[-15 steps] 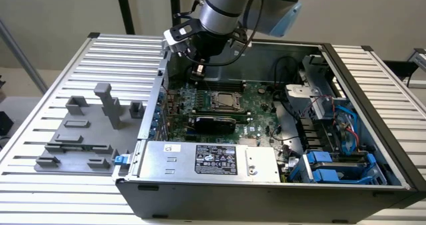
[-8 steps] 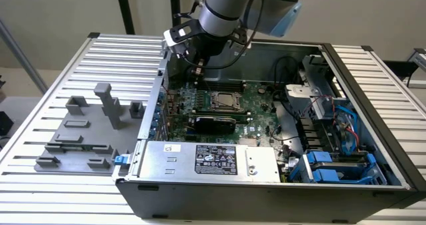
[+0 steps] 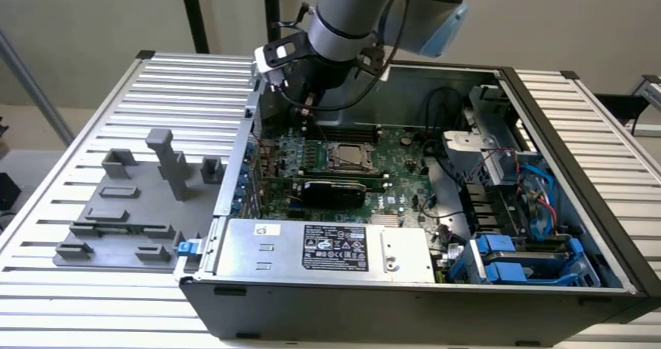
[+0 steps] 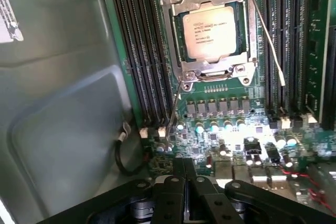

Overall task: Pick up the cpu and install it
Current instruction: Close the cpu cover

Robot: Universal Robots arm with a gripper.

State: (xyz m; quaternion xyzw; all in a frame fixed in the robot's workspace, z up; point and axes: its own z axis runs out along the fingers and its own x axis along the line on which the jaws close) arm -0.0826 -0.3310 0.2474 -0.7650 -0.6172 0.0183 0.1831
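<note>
Hand shut tight w/ nothing in it, hovering low over the motherboard inside the open PC case. Cpu sits flat inside the socket frame, silver top up. It lies straight ahead of my fingertips and well apart from them, w/ a row of small components between. Chip is near square, so no real long axis; its edges run parallel to the memory slots flanking the socket frame on both sides. Thin wire levers run alongside the frame; can't tell if they're latched. From outside, the cpu lies toward the exterior view's right of my arm. Case wall stands close beside the hand, so by my read free room is mostly upward. Grey tray rests on the counter, outside the case, at the exterior view's left.
</note>
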